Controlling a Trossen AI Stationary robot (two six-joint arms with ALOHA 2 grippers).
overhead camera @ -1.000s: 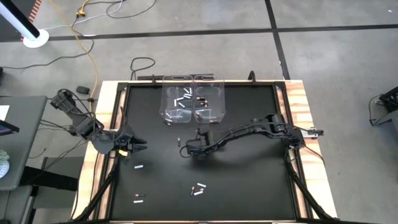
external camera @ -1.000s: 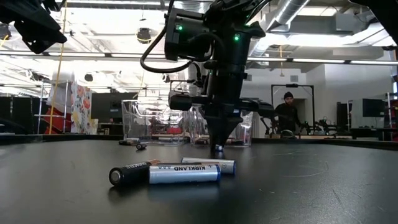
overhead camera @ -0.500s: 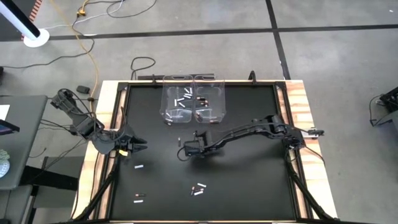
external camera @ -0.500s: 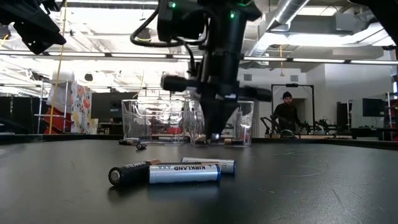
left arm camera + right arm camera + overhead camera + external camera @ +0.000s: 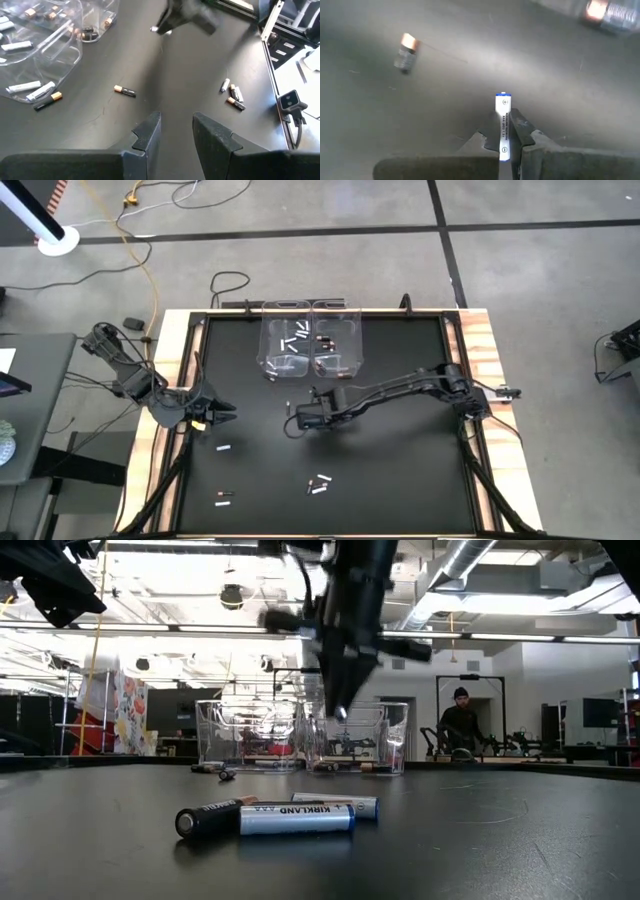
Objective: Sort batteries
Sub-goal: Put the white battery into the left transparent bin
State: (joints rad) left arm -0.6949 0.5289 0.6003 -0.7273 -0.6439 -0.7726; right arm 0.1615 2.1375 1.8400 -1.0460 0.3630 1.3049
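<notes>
Your right gripper (image 5: 504, 145) has its jaws pinched nearly shut on a white battery (image 5: 503, 125), gripping the lower half so the capped end pokes out ahead of the fingertips; in the low view the gripper (image 5: 340, 708) hangs clear above the counter (image 5: 480, 840). Keep the squeeze steady, since the cell is slim and smooth and could probably pivot or slip if you swing fast. Carry it level toward the two clear bins (image 5: 310, 340), which stand just beyond the jaws, and pick the compartment holding the other pale cells: from above, the left bin (image 5: 285, 342) seems to hold white ones and the right bin (image 5: 335, 340) darker ones. Get the tip over the rim before you release, low enough that it will not bounce out. Just beside the jaws a dark battery with a copper end (image 5: 406, 52) lies loose on the counter; do not brush it. Farther off toward the near edge sits a small cluster (image 5: 319, 483) of cells. Your left gripper (image 5: 175, 135) waits at the counter's left side, jaws partly open and holding nothing.
</notes>
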